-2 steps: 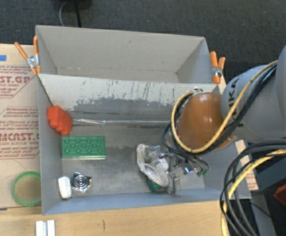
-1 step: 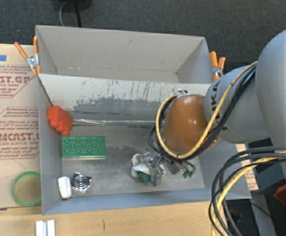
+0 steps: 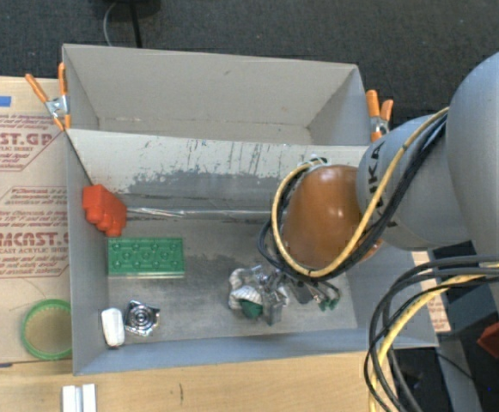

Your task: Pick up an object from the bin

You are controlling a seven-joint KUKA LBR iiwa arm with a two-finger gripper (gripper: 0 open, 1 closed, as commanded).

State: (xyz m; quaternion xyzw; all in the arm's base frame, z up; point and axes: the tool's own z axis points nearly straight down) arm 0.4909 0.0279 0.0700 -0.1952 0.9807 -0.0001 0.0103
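At the left wall of the bin (image 3: 206,84) lies a red lump (image 3: 104,209), and just below it a flat green studded plate (image 3: 146,257). Near the lower left corner stands a small white cylinder (image 3: 112,327), and just beside it, on its right, lies a metal star-shaped piece (image 3: 142,317). These four things are well apart from the pincer.

The pincer (image 3: 262,297) is low over the floor of the bin, near the front wall and a little right of the middle. A small dark green thing (image 3: 251,309) lies at its lower left tip, touching it or just under it; which one, I cannot tell. I also cannot tell whether the pincer is open or closed, or whether it has hold of this thing.

Above and to the right of the pincer is the round brown cover (image 3: 322,217) of the wrist, with cables around it, and the grey arm (image 3: 472,170) comes in from the right.
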